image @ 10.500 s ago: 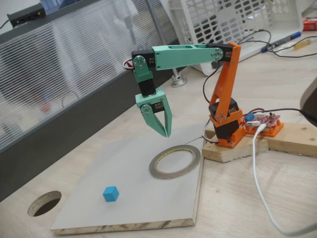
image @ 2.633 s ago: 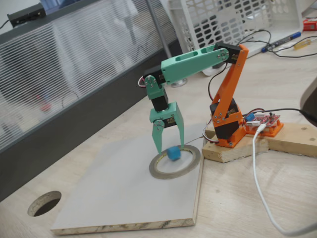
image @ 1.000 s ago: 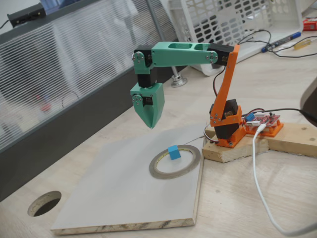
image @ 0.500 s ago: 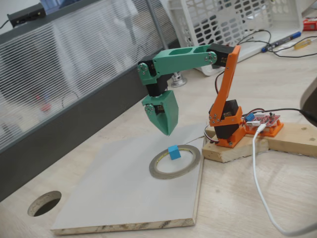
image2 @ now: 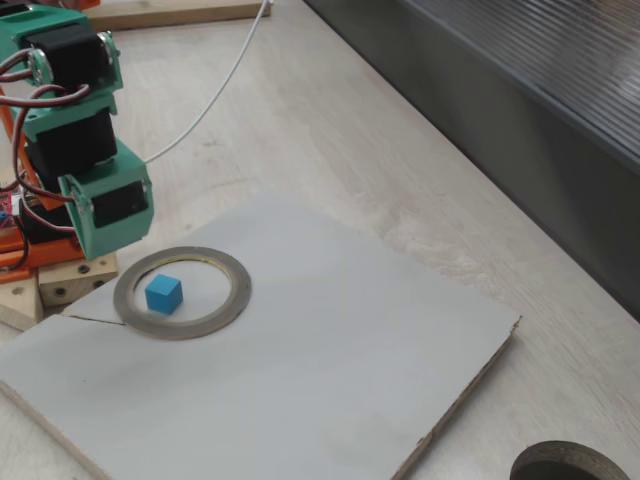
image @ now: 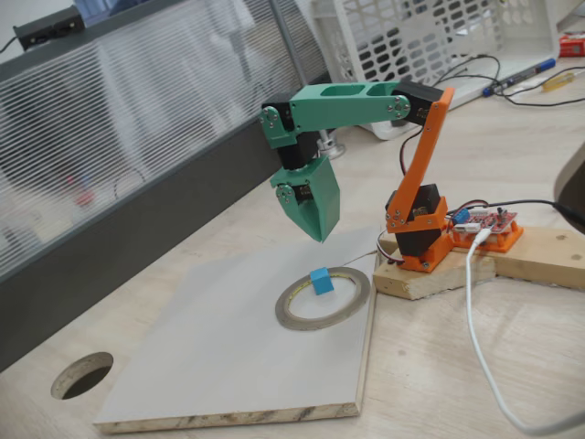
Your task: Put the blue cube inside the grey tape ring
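I am holding my green two-finger pincer (image: 317,233) above centre frame, its fingers pressed together and gripping nothing, because the small sky-blue plastic cube (image: 320,281) is lying free inside the flat grey-silver tape ring (image: 294,315), toward its far rim. The ring is lying on the pale grey board (image: 210,357), right of centre. I judge the placing done, so I am hanging clear.

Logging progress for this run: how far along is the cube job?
Done: the blue cube sits on the board inside the grey tape ring, near its edge. In hand: nothing; the gripper hangs shut and empty above the ring. Left: nothing apparent beyond parking the arm.
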Motion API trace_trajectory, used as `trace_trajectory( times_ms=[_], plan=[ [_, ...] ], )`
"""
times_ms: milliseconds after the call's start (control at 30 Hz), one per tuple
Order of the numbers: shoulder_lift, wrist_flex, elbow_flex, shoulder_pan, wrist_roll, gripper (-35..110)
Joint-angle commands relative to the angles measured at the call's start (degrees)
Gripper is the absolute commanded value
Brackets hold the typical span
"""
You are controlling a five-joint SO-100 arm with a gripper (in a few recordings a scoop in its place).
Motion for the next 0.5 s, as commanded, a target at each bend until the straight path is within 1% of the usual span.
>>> trace_trajectory(
  times_ms=[0, 467],
  plan=[
    [0.79, 1.58, 0.79, 1.05, 0.35, 1],
    [0.62, 1.14, 0.88, 0.88, 0.35, 1]
  ],
)
